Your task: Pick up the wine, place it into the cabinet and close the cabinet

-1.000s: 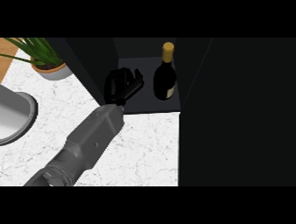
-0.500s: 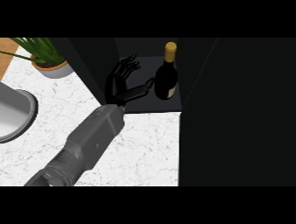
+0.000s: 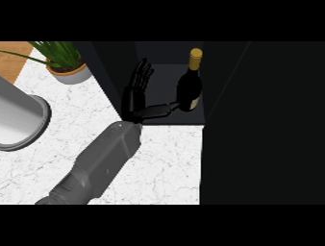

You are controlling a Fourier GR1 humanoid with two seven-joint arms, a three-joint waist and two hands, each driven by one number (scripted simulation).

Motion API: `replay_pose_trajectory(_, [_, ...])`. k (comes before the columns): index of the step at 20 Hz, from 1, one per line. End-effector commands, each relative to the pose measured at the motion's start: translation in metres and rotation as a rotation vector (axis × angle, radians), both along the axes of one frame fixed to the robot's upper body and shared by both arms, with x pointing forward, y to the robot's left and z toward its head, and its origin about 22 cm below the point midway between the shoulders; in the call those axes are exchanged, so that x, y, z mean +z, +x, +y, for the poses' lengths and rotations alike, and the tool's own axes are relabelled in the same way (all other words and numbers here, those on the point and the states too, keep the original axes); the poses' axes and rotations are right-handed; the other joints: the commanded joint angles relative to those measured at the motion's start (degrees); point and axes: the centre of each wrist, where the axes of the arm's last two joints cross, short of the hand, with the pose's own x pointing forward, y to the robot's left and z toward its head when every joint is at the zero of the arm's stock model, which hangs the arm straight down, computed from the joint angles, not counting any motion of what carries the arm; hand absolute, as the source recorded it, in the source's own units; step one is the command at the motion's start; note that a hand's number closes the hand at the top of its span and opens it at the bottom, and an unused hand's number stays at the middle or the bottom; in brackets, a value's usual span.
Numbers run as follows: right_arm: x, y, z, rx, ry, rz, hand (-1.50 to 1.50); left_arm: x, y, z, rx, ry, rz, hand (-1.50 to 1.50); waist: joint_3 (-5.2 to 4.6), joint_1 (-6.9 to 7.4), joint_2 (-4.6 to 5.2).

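The wine bottle (image 3: 189, 91), dark with a gold cap, stands upright on the floor of the dark open cabinet (image 3: 167, 120). My left hand (image 3: 134, 96) is just to its left inside the cabinet mouth, open. Its fingers (image 3: 143, 72) point straight away from me, and the thumb reaches right toward the bottle's base. I cannot tell whether the thumb touches the glass. The grey forearm comes in from the lower left. My right hand does not show.
A broad dark cabinet door (image 3: 279, 125) fills the right side, swung open. A potted plant (image 3: 64, 62) stands at the back left and a large grey cylinder (image 3: 6, 115) at the left edge. White marble counter (image 3: 165, 163) lies below the cabinet.
The left hand's fingers, curled beside the bottle a second ago, have straightened and spread. The bottle stays upright in the cabinet.
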Motion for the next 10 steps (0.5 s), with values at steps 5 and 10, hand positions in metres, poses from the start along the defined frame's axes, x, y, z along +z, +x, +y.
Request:
replay_pose_trajectory(5, [-0.005, -0.003, -0.01, 0.003, -0.001, 0.002, -1.5, 0.005, -0.037, 0.02, -0.095, 0.046, -0.051, -1.5, 0.54, 1.85, -1.08])
replay_pose_trajectory(10, [0.006, -0.005, 0.003, -0.026, -0.012, 0.002, -1.5, 0.04, -0.069, 0.037, -0.19, 0.028, -0.032, -1.5, 0.49, 2.02, -0.98])
